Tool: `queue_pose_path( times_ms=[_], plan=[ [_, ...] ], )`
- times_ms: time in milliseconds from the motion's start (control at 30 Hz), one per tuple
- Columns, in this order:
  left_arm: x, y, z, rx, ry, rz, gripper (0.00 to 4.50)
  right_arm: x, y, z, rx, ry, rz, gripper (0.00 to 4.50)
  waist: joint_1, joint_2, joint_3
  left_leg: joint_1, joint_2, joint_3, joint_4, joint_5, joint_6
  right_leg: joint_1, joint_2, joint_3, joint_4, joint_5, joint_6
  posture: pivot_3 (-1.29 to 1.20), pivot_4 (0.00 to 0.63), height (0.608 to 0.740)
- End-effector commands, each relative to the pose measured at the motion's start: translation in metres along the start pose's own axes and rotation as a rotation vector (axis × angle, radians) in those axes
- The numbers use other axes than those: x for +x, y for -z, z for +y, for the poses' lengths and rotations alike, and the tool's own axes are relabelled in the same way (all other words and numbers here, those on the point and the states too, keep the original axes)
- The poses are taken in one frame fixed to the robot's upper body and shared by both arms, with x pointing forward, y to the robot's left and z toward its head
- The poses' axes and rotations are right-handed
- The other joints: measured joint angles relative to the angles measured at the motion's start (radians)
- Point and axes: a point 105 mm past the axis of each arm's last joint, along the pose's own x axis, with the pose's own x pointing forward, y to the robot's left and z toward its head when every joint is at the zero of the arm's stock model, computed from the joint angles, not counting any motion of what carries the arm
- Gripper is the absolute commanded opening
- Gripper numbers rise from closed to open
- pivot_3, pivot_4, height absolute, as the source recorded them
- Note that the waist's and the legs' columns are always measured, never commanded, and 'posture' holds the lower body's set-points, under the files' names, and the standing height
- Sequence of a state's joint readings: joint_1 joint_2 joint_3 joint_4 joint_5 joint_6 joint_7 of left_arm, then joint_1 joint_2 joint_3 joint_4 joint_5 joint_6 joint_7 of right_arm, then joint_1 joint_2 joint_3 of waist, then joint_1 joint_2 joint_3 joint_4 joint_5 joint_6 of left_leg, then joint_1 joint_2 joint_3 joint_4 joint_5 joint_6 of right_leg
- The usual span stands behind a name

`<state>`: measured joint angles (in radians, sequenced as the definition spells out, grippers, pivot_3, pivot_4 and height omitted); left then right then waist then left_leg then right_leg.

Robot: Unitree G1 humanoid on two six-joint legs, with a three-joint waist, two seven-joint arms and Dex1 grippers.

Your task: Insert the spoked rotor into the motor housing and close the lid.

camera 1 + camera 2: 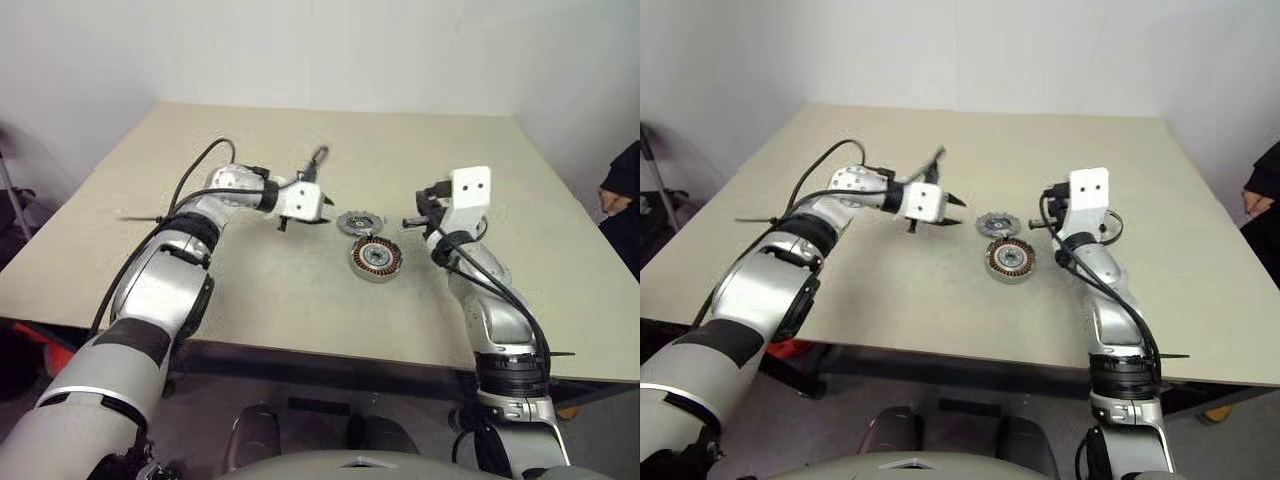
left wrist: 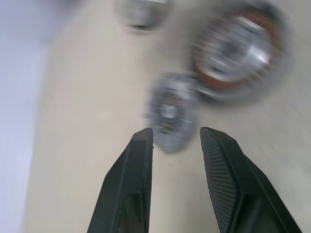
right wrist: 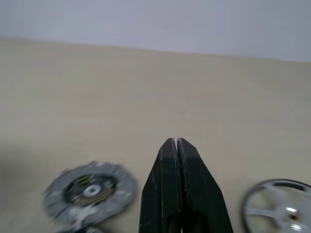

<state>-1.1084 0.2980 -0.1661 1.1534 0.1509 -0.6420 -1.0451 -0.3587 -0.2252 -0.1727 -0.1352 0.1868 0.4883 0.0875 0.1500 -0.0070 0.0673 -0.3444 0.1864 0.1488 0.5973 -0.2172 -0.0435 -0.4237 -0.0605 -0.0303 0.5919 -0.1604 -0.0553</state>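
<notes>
Left eye view: motor housing [image 1: 376,258] lies between released left end effector [image 1: 303,222] and clenched right end effector [image 1: 410,223].

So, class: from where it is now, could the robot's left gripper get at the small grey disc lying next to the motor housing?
Probably yes. The left gripper is open and empty, and points at the grey disc over bare table. Nothing lies between them. The motor housing sits close beside the disc, so room on that side looks tight.

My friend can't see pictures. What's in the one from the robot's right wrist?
The right tool is shut, its two black fingers pressed together, above a beige table. A grey toothed disc with a dark middle lies to one side of it, and part of a silver spoked rotor to the other.
</notes>
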Motion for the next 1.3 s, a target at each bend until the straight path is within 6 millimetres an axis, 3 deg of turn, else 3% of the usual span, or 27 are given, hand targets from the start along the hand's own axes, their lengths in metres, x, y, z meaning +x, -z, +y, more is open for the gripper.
queue_pose_path(
  times_ms=[33,133,300,467,733,1300],
  plan=[
    [-0.019,-0.012,0.025,-0.187,-0.239,-0.148,1.61,-0.002,-0.016,-0.025,0.056,0.105,-0.030,0.00,-0.002,0.000,0.000,0.000,0.000,0.000,0.000,0.000,0.000,0.000,0.000,0.000,0.001,0.000,0.000,0.00,0.000,0.740],
    [-0.040,0.003,0.009,-0.374,-0.440,-0.186,1.61,-0.004,-0.016,-0.049,0.065,0.228,-0.007,0.00,-0.016,0.002,-0.001,-0.001,0.001,0.001,-0.001,0.000,0.000,0.000,0.000,0.000,0.002,-0.001,-0.001,0.00,0.000,0.740],
    [-0.052,0.010,-0.027,-0.539,-0.566,-0.160,1.61,-0.002,-0.018,-0.070,0.066,0.318,0.014,0.00,-0.045,0.002,-0.001,-0.001,0.002,0.001,-0.001,0.000,-0.001,0.000,0.001,0.000,0.003,-0.005,0.004,0.00,0.000,0.740],
    [-0.052,0.004,-0.036,-0.624,-0.648,-0.165,1.61,0.012,-0.002,-0.059,0.166,0.306,0.084,0.00,-0.060,0.002,-0.001,0.000,0.002,0.001,-0.001,0.001,-0.002,0.000,0.002,-0.001,0.003,-0.006,0.006,0.00,0.000,0.740],
    [-0.047,-0.005,-0.032,-0.620,-0.676,-0.174,1.61,0.026,0.036,-0.050,0.294,0.343,0.203,0.00,-0.080,0.003,-0.001,-0.004,0.002,0.000,-0.001,0.003,-0.004,-0.002,0.002,-0.002,0.002,-0.006,0.006,0.00,0.000,0.740],
    [-0.050,0.001,-0.042,-0.606,-0.673,-0.129,1.61,0.033,0.033,-0.050,0.290,0.355,0.166,0.00,-0.081,0.003,-0.001,-0.005,0.002,0.001,-0.003,0.003,-0.004,-0.003,0.002,-0.002,-0.001,-0.006,0.007,0.00,0.000,0.740]
  ],
)
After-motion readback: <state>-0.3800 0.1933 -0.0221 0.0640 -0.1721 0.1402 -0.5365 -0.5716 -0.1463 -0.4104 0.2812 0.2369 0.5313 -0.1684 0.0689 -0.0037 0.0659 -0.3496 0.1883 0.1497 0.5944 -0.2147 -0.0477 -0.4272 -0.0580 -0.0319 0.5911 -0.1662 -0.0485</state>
